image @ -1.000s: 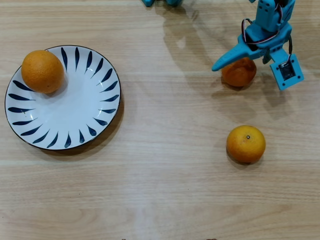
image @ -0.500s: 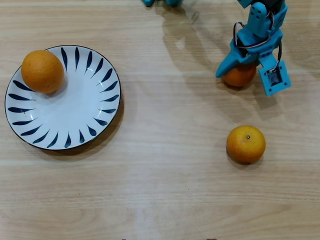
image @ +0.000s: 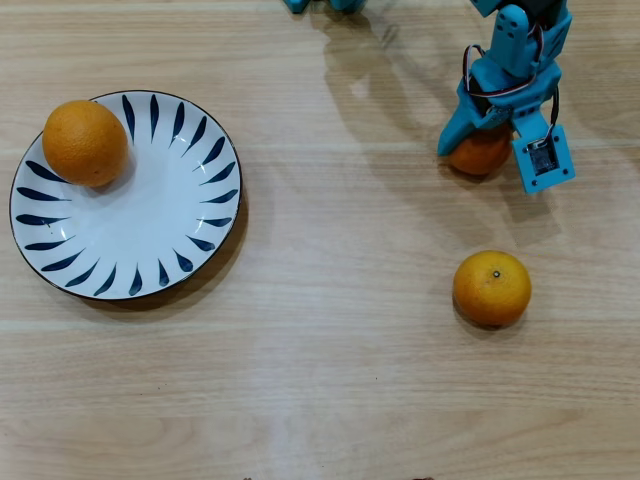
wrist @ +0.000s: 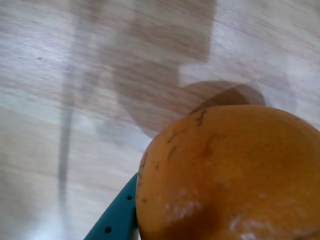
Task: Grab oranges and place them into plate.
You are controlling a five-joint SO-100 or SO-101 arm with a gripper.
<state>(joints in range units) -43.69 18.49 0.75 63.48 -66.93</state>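
In the overhead view one orange [image: 85,142] lies on the upper left of the white plate [image: 150,235] with navy strokes. At the upper right, my blue gripper [image: 494,163] is shut on a second orange [image: 478,155], which rests on the wooden table with one finger on each side. The lower right of the wrist view is filled by this orange [wrist: 230,175], with a teal finger [wrist: 117,217] against its lower left. A third orange [image: 491,288] sits alone on the table, below the gripper.
The light wooden table [image: 330,380] stretches between the plate on the left and the fruit on the right. The arm's blue base parts [image: 320,5] show at the top edge.
The jaws have closed in around the upper right orange, and the right finger has swung left toward it. The other two oranges and the plate have not moved.
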